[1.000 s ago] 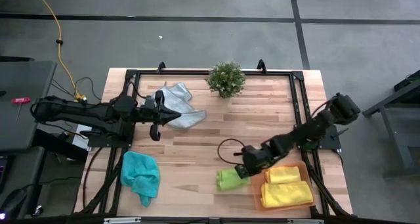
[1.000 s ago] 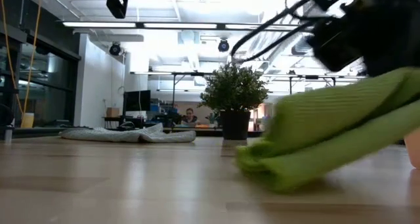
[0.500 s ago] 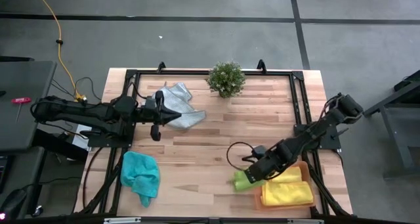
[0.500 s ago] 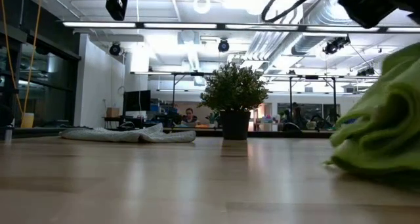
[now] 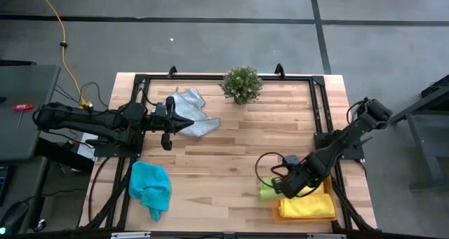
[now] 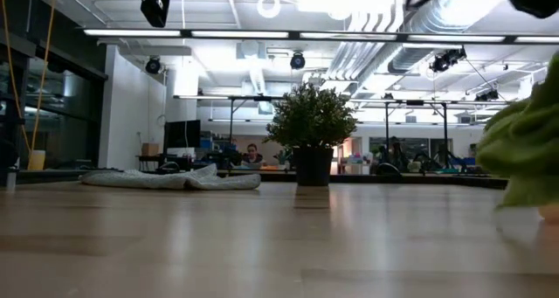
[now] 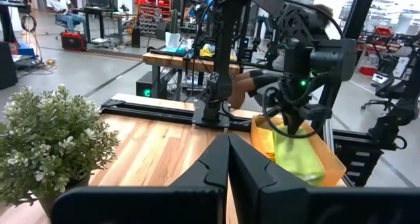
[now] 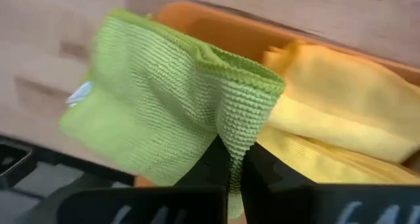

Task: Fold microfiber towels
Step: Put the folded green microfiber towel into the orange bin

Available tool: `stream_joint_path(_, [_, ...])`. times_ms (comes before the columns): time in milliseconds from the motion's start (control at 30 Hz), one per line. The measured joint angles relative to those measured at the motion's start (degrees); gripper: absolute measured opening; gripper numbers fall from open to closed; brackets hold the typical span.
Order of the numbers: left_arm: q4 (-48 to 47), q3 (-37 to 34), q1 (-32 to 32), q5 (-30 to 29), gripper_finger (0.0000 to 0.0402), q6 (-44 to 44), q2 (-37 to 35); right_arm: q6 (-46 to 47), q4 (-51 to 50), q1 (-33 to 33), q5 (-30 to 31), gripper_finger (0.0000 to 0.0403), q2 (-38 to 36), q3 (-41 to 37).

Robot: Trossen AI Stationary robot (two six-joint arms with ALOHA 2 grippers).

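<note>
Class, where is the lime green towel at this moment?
In the high view, the lime green towel is at the table's near right, pinched in the right gripper at the orange tray's left edge, beside the yellow towels.

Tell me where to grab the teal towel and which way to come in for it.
Judged from above, the teal towel lies crumpled near the table's front-left corner, with a narrow tail trailing toward the front edge. Pinch a raised fold in the bunched upper part, coming straight down; the left gripper is nearest. The flat tail gives less to hold.

Right end effector (image 5: 284, 188) clamped; left end effector (image 5: 184, 123) closed, waiting.
</note>
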Motion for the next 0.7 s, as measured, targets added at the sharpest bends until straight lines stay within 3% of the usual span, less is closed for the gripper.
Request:
stream_joint_path(367, [-1.54, -0.01, 0.0, -0.14, 0.0, 0.04, 0.0, 10.2, -8.82, 5.05, -2.33, 0.0, -1.98, -0.32])
stream_joint_path(700, [-1.66, -0.01, 0.0, -0.28, 0.0, 0.03, 0.0, 17.2, -6.62, 7.72, -5.59, 0.0, -1.72, -8.6])
